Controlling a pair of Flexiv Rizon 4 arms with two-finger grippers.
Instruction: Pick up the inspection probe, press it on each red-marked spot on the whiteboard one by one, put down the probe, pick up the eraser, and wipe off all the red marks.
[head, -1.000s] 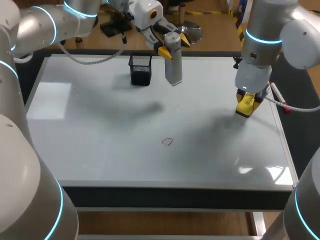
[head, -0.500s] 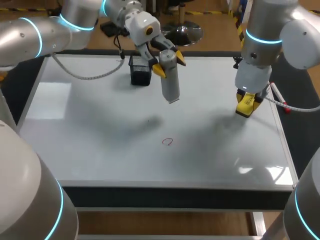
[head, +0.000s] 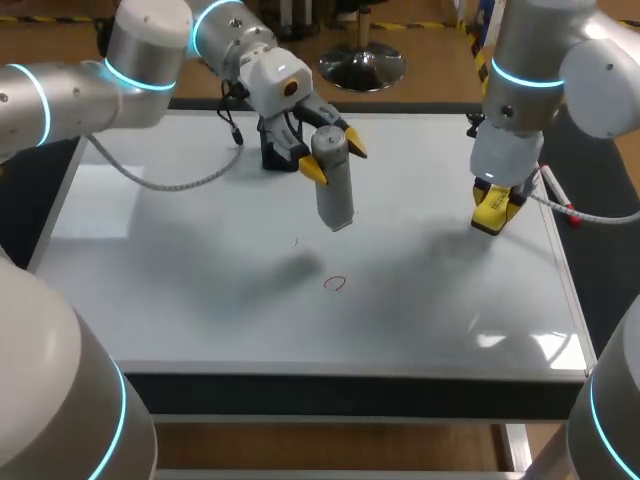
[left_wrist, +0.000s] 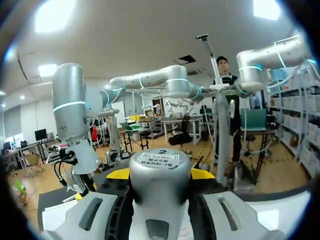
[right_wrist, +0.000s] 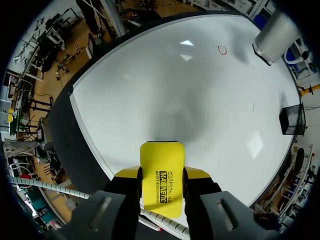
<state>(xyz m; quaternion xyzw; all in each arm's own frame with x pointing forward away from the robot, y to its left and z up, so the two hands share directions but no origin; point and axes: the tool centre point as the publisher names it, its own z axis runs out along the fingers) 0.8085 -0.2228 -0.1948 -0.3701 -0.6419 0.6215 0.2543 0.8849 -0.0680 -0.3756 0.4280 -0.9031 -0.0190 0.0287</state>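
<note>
My left gripper is shut on the silver, cylindrical inspection probe, which hangs upright above the whiteboard, a little behind a small red ring mark. In the left wrist view the probe fills the gap between the yellow fingertips. My right gripper stands low at the board's right side, shut on the yellow eraser. The right wrist view shows the eraser between the fingers, with the red mark and the probe far ahead.
A black mesh holder stands at the board's back, partly hidden behind my left gripper; it shows again in the right wrist view as the holder. The board's right edge runs close beside my right gripper.
My left arm has carried the probe from the board's back edge forward and lower, toward the red mark. The right arm has kept still with the eraser.
</note>
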